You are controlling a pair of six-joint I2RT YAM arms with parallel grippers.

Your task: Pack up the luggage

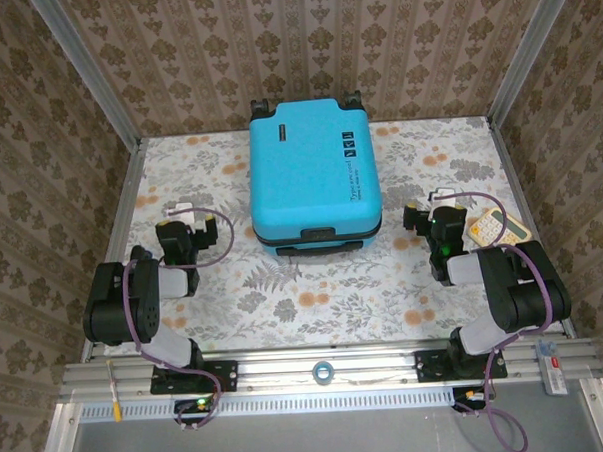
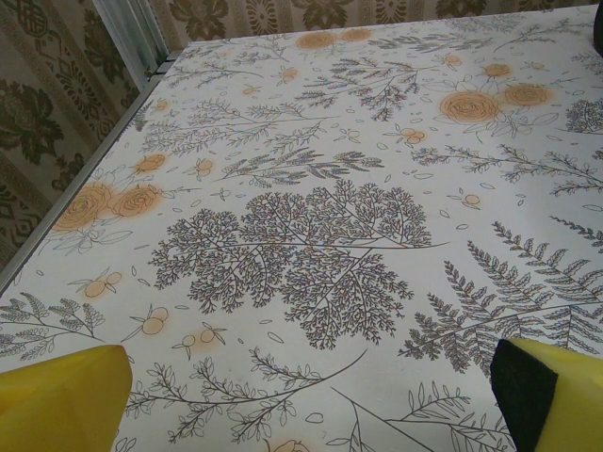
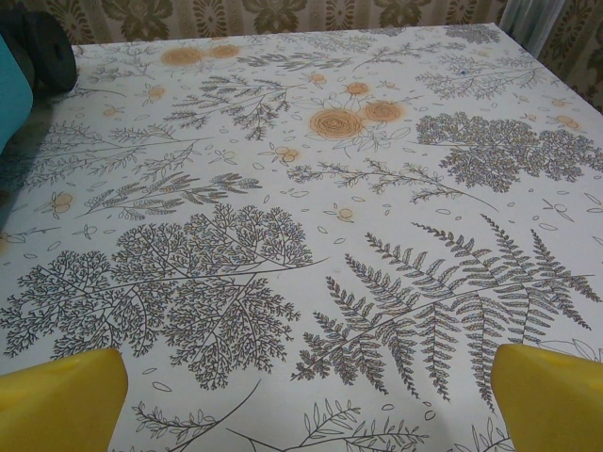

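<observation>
The luggage [image 1: 314,170] is a turquoise hard-shell suitcase lying flat and closed at the middle back of the table, wheels toward the wall and black handle toward me. My left gripper [image 1: 189,217] is held low over the table to its left, open, with nothing between its yellow fingers [image 2: 58,400]; the left wrist view has bare floral cloth between them [image 2: 311,414]. My right gripper [image 1: 433,213] sits to the suitcase's right, also open and empty [image 3: 306,414]. In the right wrist view a teal corner of the luggage [image 3: 11,89] and a black wheel [image 3: 49,52] sit at the upper left.
A flat yellow-and-teal item [image 1: 497,225] lies right of my right gripper near the table edge. A blue tape ring [image 1: 323,370] sits on the front rail. Patterned walls and metal posts enclose the table.
</observation>
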